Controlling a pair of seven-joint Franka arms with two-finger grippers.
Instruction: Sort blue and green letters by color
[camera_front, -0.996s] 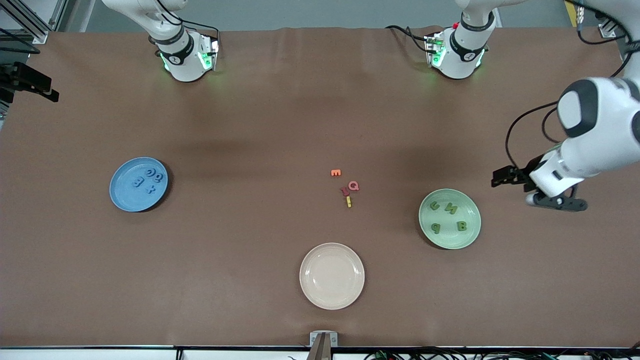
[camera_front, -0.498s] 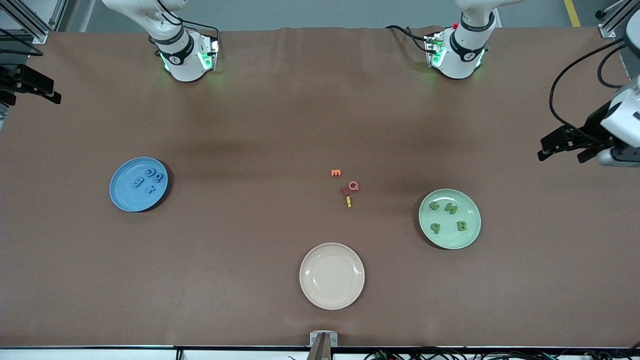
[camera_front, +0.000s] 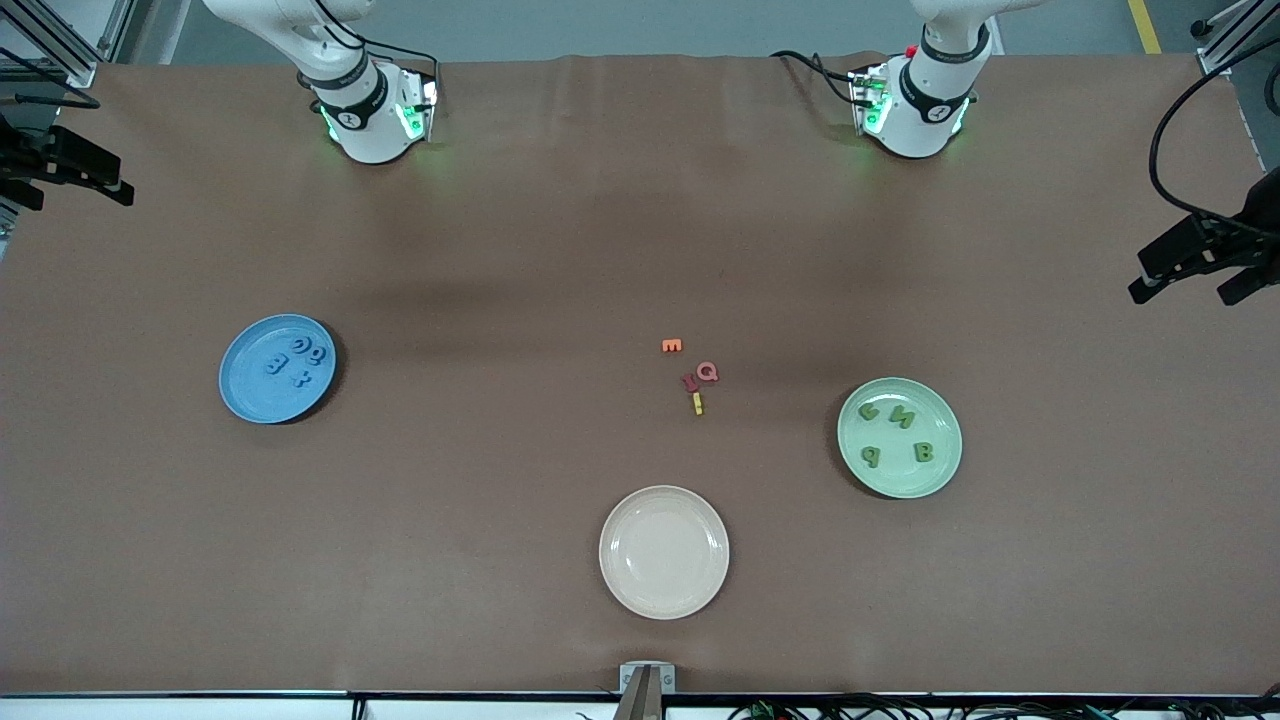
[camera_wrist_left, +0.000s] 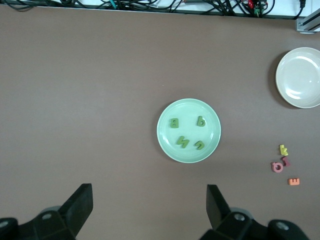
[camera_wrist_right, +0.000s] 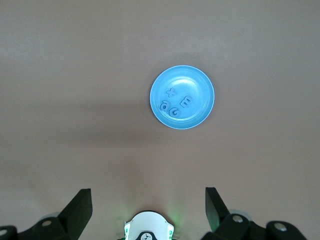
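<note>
Now, from the front view, I see wide bare table (camera_front: 560, 250) around three well-separated plates. The blue plate (camera_front: 240, 395) sits toward the right arm's end and carries the blue letters (camera_front: 298, 362), four of them clustered on it. The green plate (camera_front: 945, 470) sits toward the left arm's end and carries the green letters (camera_front: 898, 434), four spread across it. A cream plate (camera_front: 664, 590) lies nearer the camera than both, close to the table's near edge. Between the colored plates, a small group lies on the cloth: an orange E (camera_front: 672, 346), a pink-red Q (camera_front: 707, 372) and a yellow letter (camera_front: 697, 403), with a dark red piece beside the Q that I can't read. The left gripper (camera_front: 1195, 275) hangs over the table's edge at its own end, partly cut off by the frame, fingers spread, holding nothing. The right gripper (camera_front: 75, 180) sits at the other edge, mostly cropped.

Through the left wrist view, I look down on the green plate (camera_wrist_left: 167, 145) with its green letters (camera_wrist_left: 186, 133), and the left gripper (camera_wrist_left: 150, 207) shows both fingers wide apart and empty.

Through the right wrist view, the blue plate (camera_wrist_right: 200, 112) holds its blue letters (camera_wrist_right: 175, 104); the right gripper (camera_wrist_right: 148, 210) is likewise spread and empty, over bare cloth.
</note>
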